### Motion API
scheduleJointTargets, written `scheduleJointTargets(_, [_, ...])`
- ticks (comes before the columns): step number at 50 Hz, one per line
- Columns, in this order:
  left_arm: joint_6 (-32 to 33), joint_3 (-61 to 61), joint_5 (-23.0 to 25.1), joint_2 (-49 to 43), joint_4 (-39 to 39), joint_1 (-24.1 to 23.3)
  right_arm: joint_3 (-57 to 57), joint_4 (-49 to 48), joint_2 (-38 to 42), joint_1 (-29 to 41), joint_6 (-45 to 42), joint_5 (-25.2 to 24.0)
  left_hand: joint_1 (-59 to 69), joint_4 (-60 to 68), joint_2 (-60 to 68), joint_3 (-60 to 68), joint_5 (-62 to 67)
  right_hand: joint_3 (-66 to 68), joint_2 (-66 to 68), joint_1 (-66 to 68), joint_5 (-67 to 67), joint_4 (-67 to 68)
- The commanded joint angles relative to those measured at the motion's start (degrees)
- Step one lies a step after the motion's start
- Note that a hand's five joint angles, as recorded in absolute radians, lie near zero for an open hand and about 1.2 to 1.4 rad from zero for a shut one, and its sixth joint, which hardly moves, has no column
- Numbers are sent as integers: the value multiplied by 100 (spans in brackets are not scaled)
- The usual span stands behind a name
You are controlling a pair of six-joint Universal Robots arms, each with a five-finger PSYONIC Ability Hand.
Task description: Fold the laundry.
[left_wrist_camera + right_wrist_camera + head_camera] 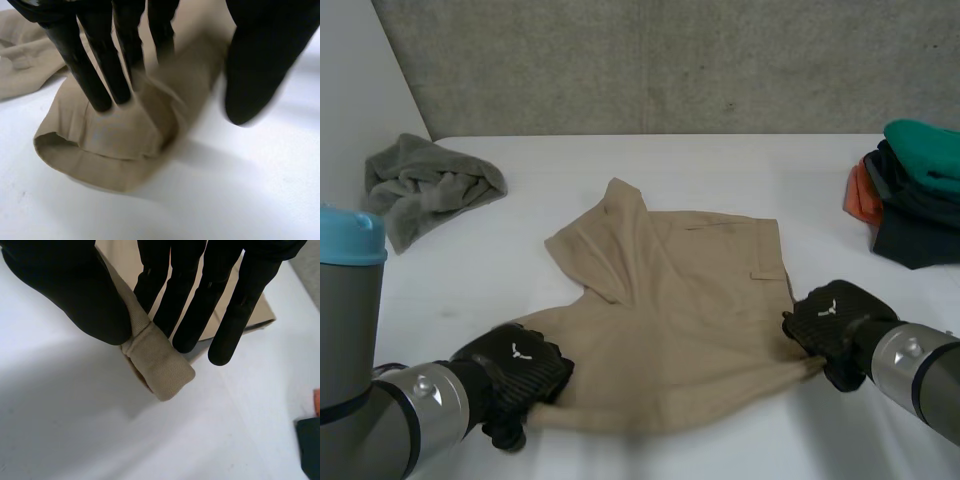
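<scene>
White table (720, 170): it is carrying all the laundry and is reaching back to the wall.
Grey wall (670, 60): rough concrete is standing behind the table's far edge.
Beige garment (690, 320): it is lying spread in the middle of the table, toward the near edge, with one flap turned over at its far left.
Left hand (515, 365): it is letting go of the garment's near left corner. Straight fingers (100, 75) are standing apart from the thumb (255, 65).
Right hand (830, 320): it is pinching the garment's near right corner between thumb and fingers.
Grey towel (425, 190): it is lying crumpled near the far left corner.
Folded pile (915, 195): green, dark and orange clothes are sitting at the right edge.
</scene>
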Motion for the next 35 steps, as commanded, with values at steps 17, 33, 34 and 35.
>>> scheduleJointTargets(17, [-170, 2753, 889, -2439, 2991, 862, 183, -1898, 625, 348, 899, 221, -44, -495, -397, -425, -479, 1163, 1230, 1641, 1162, 1139])
scheduleJointTargets(33, [453, 6234, 1004, -5287, 1489, 757, 315, -2355, 792, 462, 1022, 371, 462, 11, 109, 81, 27, 1163, 1230, 1641, 1162, 1139])
scheduleJointTargets(34, [514, 6357, 995, -5384, 1375, 757, 315, -2364, 792, 454, 1022, 371, 462, 11, 109, 81, 27, 1163, 1230, 1641, 1162, 1139])
scheduleJointTargets(35, [628, 6559, 960, -5542, 1156, 739, 332, -2381, 792, 445, 1022, 371, 429, -22, 75, 47, -6, 1163, 1230, 1641, 1162, 1139])
